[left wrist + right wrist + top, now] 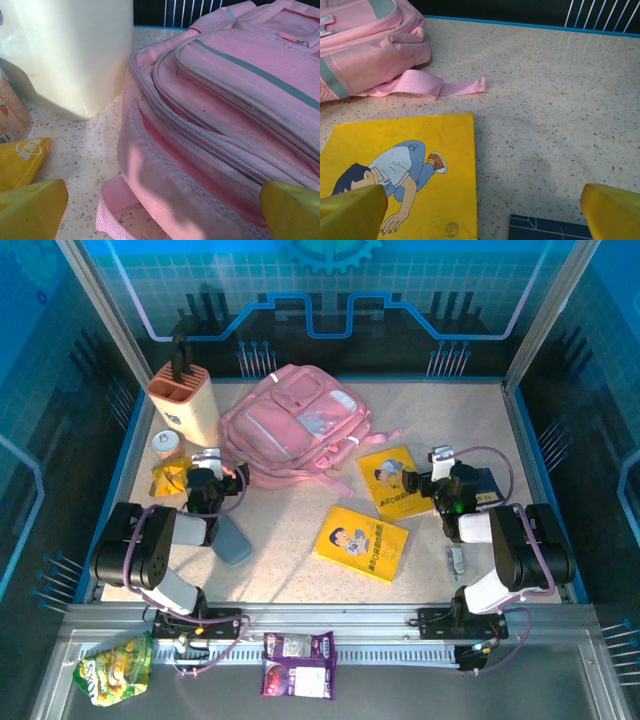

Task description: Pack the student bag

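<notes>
student bag (295,425) lies flat at the back middle of the counter (450,420), front pockets up, straps trailing toward the near side. left fingers (30,210) are spread wide with nothing in them, right at the bag's near left corner. in the left wrist view the pink fabric sits just ahead, between the two yellow tips, though whether it touches them i can't tell. a pale holder (75,50) stands just left of the bag. over to the right fingers (350,212): also spread wide, empty, hovering over a yellow book (410,165) with a cartoon boy on the cover. from there the bag is up and to the left, apart from the tips. one pink strap (420,85) lies loose on the counter between bag and book. a second yellow book (361,542) lies nearer the arms, around the middle.
</notes>
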Controlling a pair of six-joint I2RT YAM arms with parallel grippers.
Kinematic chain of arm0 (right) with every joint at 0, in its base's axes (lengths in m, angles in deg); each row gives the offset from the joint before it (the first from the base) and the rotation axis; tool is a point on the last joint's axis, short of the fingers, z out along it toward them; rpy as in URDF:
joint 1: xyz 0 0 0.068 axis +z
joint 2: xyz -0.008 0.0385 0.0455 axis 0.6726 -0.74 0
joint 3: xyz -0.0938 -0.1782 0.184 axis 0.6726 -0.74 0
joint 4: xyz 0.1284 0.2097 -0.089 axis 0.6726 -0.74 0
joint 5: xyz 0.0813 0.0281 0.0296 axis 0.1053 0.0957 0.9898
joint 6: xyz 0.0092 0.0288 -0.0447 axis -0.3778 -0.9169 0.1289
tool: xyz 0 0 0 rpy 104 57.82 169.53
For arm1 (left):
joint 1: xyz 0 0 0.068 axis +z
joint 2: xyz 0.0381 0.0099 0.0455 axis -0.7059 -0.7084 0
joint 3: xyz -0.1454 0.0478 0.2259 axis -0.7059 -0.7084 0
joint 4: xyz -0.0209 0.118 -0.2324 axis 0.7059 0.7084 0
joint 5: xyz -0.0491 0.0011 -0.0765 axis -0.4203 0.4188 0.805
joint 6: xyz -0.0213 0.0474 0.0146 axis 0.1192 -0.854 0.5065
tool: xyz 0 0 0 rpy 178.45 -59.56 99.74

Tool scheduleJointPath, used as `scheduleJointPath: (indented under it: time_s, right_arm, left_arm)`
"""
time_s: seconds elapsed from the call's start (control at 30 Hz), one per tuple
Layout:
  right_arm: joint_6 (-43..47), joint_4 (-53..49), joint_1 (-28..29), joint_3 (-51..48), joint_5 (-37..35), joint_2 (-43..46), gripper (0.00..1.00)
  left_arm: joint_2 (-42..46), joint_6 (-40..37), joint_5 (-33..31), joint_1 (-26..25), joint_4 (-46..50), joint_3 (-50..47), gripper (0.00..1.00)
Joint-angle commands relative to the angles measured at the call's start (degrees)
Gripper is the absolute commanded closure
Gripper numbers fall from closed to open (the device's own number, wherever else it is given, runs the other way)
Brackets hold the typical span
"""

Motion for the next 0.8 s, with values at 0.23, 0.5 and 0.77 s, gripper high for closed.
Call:
scheduleJointPath:
  time_s: [0.23, 0.5, 0.77]
  right_arm:
    - [0.2, 2.1, -0.7, 0.8, 0.8, 0.2, 0.0]
    - [1.4, 3.2, -0.8, -0.2, 4.1, 1.2, 0.0]
    - [0.6, -1.9, -0.7, -1.1, 3.0, 8.5, 0.0]
  left_arm:
    - [0.4, -0.9, 1.3, 0.5, -0.1, 1.2, 0.01]
    - [1.1, -0.8, 0.9, 0.4, -0.4, 0.6, 0.01]
    - [8.9, -1.2, 2.6, 0.5, -0.2, -2.8, 0.01]
